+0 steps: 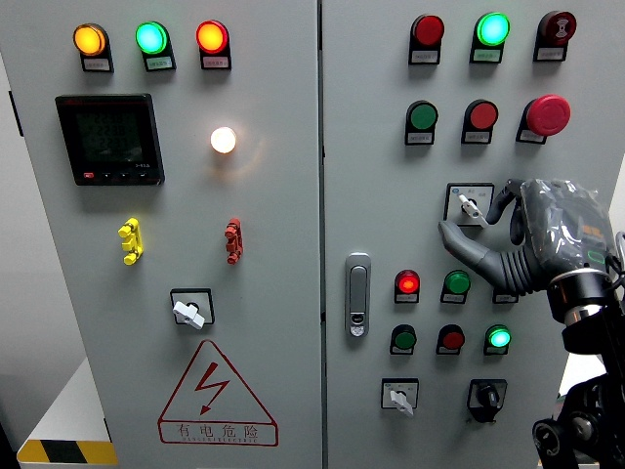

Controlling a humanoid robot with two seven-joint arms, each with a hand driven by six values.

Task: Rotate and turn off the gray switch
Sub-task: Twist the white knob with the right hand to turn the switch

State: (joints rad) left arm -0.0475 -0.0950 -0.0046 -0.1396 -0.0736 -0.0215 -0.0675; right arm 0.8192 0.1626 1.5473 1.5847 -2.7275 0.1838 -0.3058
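The right hand (532, 239) comes in from the right side and is wrapped in a clear plastic cover, so its shape is hard to make out. The arm below it is dark and partly cut off by the right edge and the bottom edge. The hand hides part of the panel behind it, and one small label under it is only half seen. The left hand does not show at all.

The gray switch (470, 204) sits on the right door of the big gray cabinet (293, 391), in a small square plate under the row with the green button (422, 117) and the red button (481, 115). Its little knob points down and to the right. The hand is just to the right of it. One dark finger curls up close beside the plate, and the thumb (464, 244) reaches out under the switch, pointing left. The fingers are spread and hold nothing. I cannot tell if a fingertip touches the plate.

Below the thumb a red light (408, 283) glows. There are more gray switches lower down, one on the left door (189, 311) and one on the right door (399, 397). The words on the small labels are too tiny to read.
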